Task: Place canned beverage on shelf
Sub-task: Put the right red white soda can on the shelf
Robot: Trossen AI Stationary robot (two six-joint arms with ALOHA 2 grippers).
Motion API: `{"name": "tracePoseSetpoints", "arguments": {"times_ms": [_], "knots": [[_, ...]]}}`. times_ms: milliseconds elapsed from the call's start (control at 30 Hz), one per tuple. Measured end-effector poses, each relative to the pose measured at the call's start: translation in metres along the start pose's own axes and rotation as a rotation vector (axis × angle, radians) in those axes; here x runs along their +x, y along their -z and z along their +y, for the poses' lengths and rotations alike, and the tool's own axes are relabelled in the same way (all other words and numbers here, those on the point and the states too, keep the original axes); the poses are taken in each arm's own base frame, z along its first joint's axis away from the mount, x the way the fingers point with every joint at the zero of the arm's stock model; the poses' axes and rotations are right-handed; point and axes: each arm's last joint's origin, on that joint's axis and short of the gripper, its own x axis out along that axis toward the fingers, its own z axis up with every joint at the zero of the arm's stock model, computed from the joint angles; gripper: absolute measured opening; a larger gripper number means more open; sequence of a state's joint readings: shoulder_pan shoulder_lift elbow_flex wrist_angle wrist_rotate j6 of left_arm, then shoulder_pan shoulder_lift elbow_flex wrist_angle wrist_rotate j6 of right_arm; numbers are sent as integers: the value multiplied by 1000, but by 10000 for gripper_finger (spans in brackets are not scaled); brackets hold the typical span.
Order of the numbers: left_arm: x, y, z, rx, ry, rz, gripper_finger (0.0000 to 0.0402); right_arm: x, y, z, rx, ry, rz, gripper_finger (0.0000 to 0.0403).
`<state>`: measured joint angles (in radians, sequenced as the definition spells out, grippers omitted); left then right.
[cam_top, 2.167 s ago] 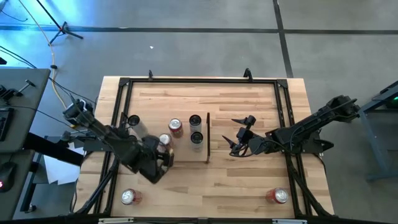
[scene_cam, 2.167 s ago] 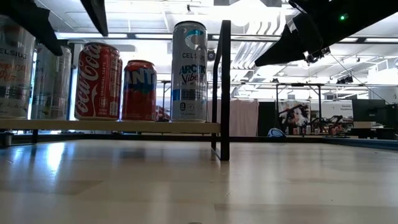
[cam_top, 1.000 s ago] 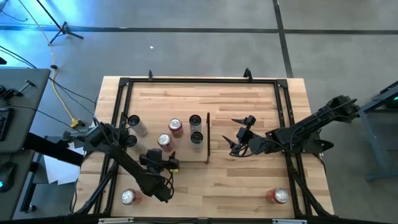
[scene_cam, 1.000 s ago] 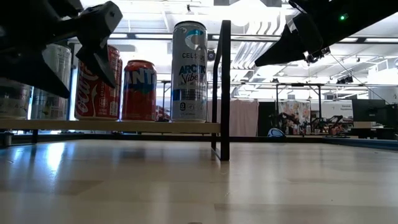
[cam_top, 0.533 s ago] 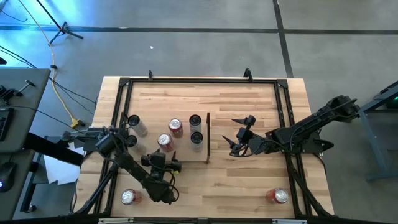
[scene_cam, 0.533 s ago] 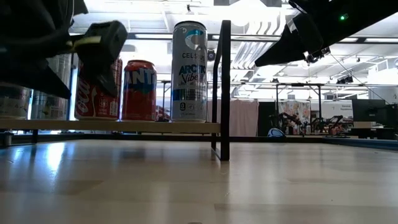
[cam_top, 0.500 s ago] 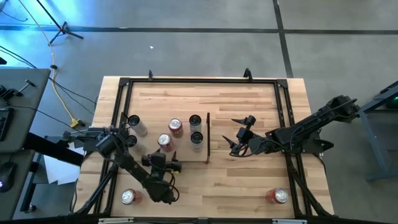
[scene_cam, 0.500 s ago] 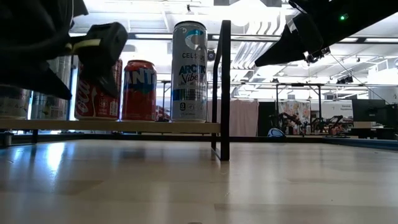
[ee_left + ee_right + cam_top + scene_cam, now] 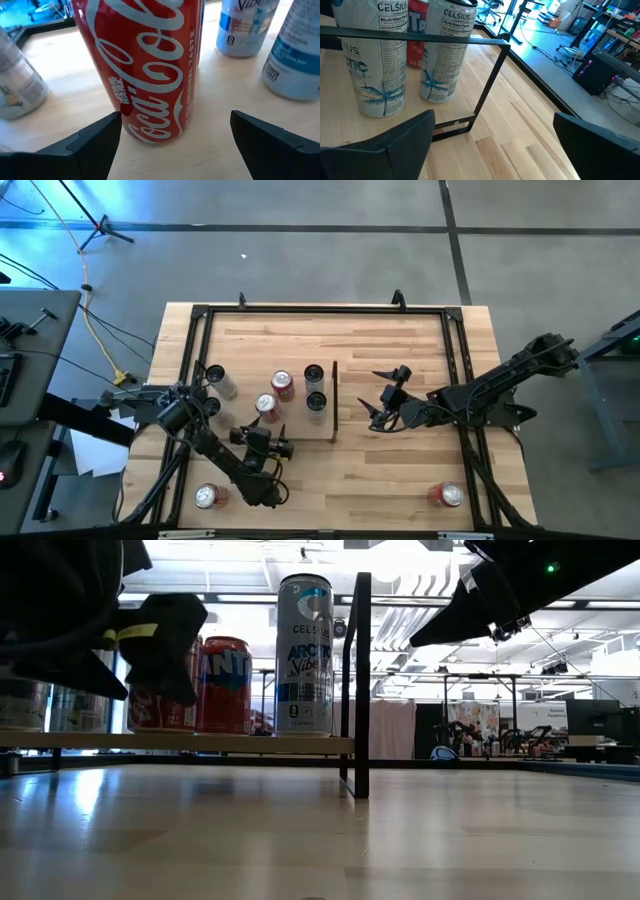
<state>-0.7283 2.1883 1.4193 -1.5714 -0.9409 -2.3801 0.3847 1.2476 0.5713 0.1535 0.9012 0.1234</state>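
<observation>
**A:** What do you see from up high?
**B:** A wooden table with a pale shelf lying on its left half. Six cans stand on the shelf. The red Coca-Cola can is near the shelf's front edge. The left end effector is just in front of that can, not touching it. The right end effector waits on the other side of the dark strip. Two more cans stand at the table's front corners.

**A:** And from down low?
**B:** The left end effector is a big dark shape in front of the Coca-Cola can. Next to it stand a red Fanta can and a tall Celsius can, all on the shelf.

**A:** What does the left wrist show?
**B:** The Coca-Cola can stands upright on the shelf. The left end effector has its fingers spread wide, holding nothing.

**A:** And the right wrist?
**B:** The right end effector is spread wide too, and holds nothing. Two Celsius cans stand behind the dark strip.
</observation>
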Motion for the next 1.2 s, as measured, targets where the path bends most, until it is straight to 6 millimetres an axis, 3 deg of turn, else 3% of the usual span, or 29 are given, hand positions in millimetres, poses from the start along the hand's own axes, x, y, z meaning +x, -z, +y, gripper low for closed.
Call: {"name": "tracePoseSetpoints", "arguments": {"times_ms": [300,800,1200], "knots": [[-7,3,3,-35,52,-26,347,0,0,0,0,0,0,393],[6,21,15,-37,266,-214,347,0,0,0,0,0,0,393],[-12,27,20,-41,321,-197,346,0,0,0,0,0,0,393]]}}
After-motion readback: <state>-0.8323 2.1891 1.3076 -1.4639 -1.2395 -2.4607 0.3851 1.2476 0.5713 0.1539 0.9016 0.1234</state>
